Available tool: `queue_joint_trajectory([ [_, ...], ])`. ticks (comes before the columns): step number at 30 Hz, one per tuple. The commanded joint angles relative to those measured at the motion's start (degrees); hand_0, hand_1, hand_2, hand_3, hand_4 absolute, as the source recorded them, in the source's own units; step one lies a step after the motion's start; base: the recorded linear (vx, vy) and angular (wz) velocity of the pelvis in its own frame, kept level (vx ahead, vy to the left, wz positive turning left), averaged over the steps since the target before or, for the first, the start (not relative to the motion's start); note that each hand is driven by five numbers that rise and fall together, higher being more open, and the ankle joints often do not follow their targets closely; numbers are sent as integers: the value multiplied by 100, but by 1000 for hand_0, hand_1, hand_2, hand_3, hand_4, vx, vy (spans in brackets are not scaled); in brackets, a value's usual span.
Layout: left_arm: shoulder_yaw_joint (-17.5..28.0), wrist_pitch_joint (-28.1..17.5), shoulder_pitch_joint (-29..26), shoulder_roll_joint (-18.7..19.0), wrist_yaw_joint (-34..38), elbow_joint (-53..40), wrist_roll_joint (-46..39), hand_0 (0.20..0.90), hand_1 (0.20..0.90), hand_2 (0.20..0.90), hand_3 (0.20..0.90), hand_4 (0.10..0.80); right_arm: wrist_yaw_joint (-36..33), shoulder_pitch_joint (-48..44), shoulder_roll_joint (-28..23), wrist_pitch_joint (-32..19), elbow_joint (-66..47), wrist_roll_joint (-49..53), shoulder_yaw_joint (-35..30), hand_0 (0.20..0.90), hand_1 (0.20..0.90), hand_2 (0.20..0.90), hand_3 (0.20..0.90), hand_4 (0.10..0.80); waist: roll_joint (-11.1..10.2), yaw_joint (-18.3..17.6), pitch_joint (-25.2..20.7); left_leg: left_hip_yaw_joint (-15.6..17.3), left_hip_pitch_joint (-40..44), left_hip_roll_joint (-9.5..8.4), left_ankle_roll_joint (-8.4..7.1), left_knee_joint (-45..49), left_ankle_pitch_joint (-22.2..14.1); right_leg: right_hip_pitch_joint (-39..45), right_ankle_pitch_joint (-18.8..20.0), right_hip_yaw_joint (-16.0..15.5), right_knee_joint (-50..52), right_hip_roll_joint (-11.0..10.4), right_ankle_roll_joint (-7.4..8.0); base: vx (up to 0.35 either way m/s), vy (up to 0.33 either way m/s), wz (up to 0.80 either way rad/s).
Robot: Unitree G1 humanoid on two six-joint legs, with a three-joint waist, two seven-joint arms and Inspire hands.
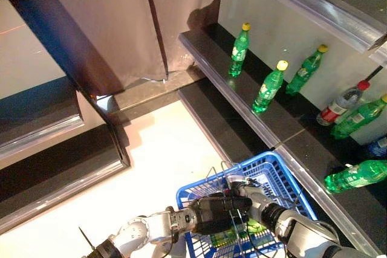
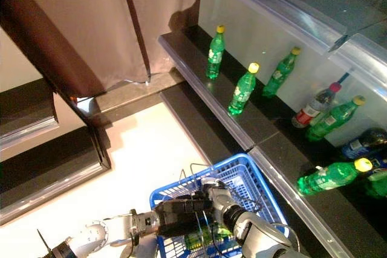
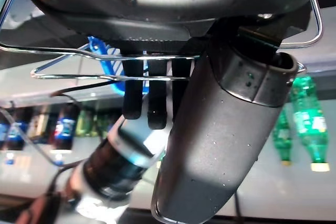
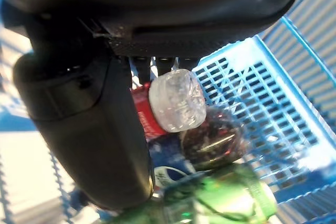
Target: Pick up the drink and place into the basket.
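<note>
The blue basket [image 1: 284,176] hangs raised in front, low in the eye views. My left hand [image 1: 221,212] is shut on its thin wire handles [image 3: 105,51]. My right hand [image 1: 249,193] reaches down inside the basket. In the right wrist view its thumb [image 4: 89,129] and fingers are open above a dark drink bottle [image 4: 177,100] with a clear cap and a red label, lying in the basket. A green bottle [image 4: 226,198] lies in the basket below it.
A dark shelf [image 1: 242,104] runs along the right with green bottles [image 1: 269,87], a red-labelled bottle [image 1: 341,104] and a green bottle standing near its front edge. A brown curtain [image 1: 121,22] hangs at the back. Pale floor [image 1: 163,155] lies to the left.
</note>
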Motion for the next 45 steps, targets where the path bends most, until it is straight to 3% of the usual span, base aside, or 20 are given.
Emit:
queue_joint_trajectory([
  [1,767,-440,-270,-1193,-1006,-2568,-1784,300,300,300,200,100,-354,-580,-328,237,-870,-59,-192,900,900,900,900,800,142,65,-715,474,338,314,52,-299,-35,6,88,33,439,-313,46,-23,3,-7],
  [5,1231,-656,33,-1116,-1118,-2458,-1312,300,300,300,200,100,-548,-50,-819,190,-1861,-83,-507,900,900,900,900,800,140,-57,-745,551,400,378,16,-299,-54,69,66,43,390,-270,31,-39,3,-21],
  [10,1739,-1236,373,-1092,-1069,-2190,-520,300,300,300,200,100,-942,619,-1241,-118,-2762,124,-1161,900,900,900,900,800,153,-204,-786,636,474,455,-14,-299,-60,108,48,100,358,-223,12,-29,7,-7],
  [13,1914,-1437,506,-1117,-1026,-2085,-168,300,300,300,200,100,-1072,909,-1347,-214,-3086,195,-1408,900,900,900,900,800,154,-247,-803,660,493,475,-21,-299,-60,110,41,125,355,-206,3,-16,3,-9],
  [16,2501,-1631,891,-1239,-1057,-1663,348,300,300,300,200,100,-1329,1734,-1493,-656,-3745,371,-2145,900,900,900,900,800,145,-352,-834,702,538,513,-40,-299,-56,131,30,201,343,-164,-5,-24,-2,-8],
  [23,2863,-1750,1237,-1504,-1427,-532,810,300,300,300,200,100,-1819,2347,-1419,-1301,-3951,944,-2685,900,900,900,900,800,130,-430,-877,707,566,545,-73,-299,-46,159,52,205,325,-132,-18,-18,-8,-2],
  [27,2846,-2208,1311,-1524,-1496,69,1410,300,300,300,200,100,-2089,2544,-1272,-1676,-3849,1588,-2841,900,900,900,900,800,143,-518,-891,743,574,576,-81,-299,-35,130,33,246,338,-107,-29,-46,0,-2],
  [33,3179,-3046,1477,-1519,-1536,1795,2432,300,300,300,200,100,-1680,3281,-912,-2621,-3435,2588,-3272,900,900,900,900,800,155,-809,-903,918,638,625,-101,-299,-63,18,-2,436,400,-100,-21,-47,19,-16],
  [37,3470,-3221,1490,-1546,-1361,2864,2686,300,300,300,200,100,-1275,3717,-669,-2611,-2816,3433,-3432,900,900,900,900,800,138,-965,-923,1032,700,634,-112,-299,-107,-29,-1,547,369,-107,-28,-21,3,-17],
  [45,3702,-3436,1028,-1814,-454,4927,3447,300,300,300,200,100,-1113,3512,-222,-2461,-613,2735,-3344,900,900,900,900,800,129,-1137,-959,1147,767,665,-140,-299,-149,-97,27,715,309,-85,-50,-7,-1,-17],
])
